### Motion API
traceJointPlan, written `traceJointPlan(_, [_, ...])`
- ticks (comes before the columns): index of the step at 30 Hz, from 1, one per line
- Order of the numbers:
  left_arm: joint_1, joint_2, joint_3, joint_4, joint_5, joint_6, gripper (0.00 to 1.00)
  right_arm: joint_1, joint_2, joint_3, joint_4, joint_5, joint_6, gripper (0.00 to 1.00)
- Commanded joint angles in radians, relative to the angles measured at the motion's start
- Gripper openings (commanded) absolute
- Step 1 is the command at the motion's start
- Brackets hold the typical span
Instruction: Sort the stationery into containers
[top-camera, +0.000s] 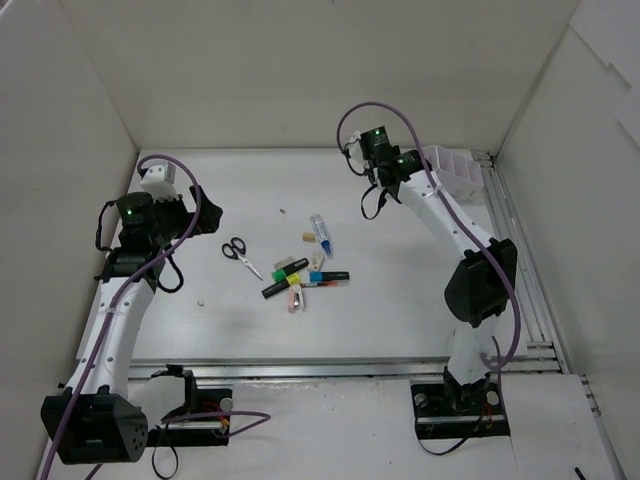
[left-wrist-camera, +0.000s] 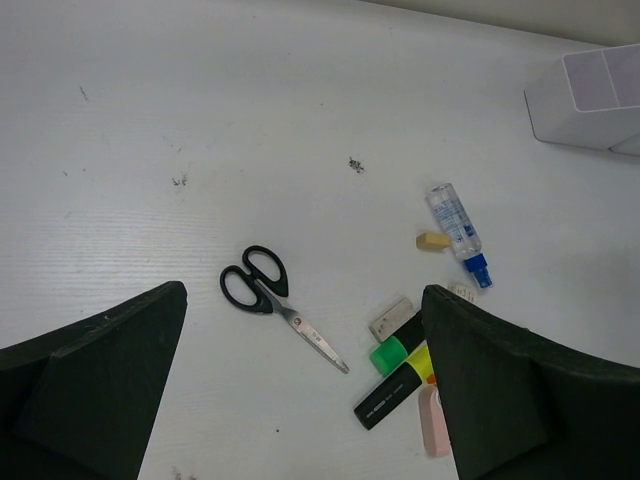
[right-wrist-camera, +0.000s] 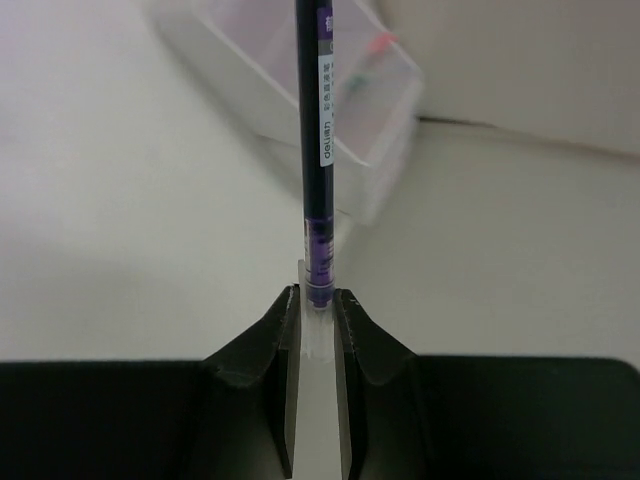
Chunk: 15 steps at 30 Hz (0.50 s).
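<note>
While right gripper (right-wrist-camera: 318, 300) clamps a dark pen (right-wrist-camera: 312, 120) near the white organiser (right-wrist-camera: 375, 120), far right, left gripper (left-wrist-camera: 305, 385) hangs spread wide over scissors (left-wrist-camera: 255, 285) on the desk (left-wrist-camera: 200, 120).

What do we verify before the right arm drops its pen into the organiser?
1. Right pincer shut on pen: ok.
2. Pen straight in the grip, pointing ahead: ok.
3. Organiser ahead of the pen: ok.
4. Pen tip over a compartment: cannot tell, tip runs out of frame.
5. Left pincer open, far from the organiser: ok.
</note>
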<state>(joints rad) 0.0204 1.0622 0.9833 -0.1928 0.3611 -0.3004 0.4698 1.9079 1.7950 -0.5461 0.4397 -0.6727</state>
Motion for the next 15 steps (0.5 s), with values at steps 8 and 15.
traceJointPlan(8, [-0.004,0.001,0.028,0.033,-0.008,0.024,1.0,-0.154,0.164,0.332,-0.011,0.485,-0.507,0.0])
traceJointPlan(15, [-0.004,0.012,0.025,0.026,-0.013,0.03,1.0,-0.158,0.293,0.418,-0.011,0.508,-0.668,0.0])
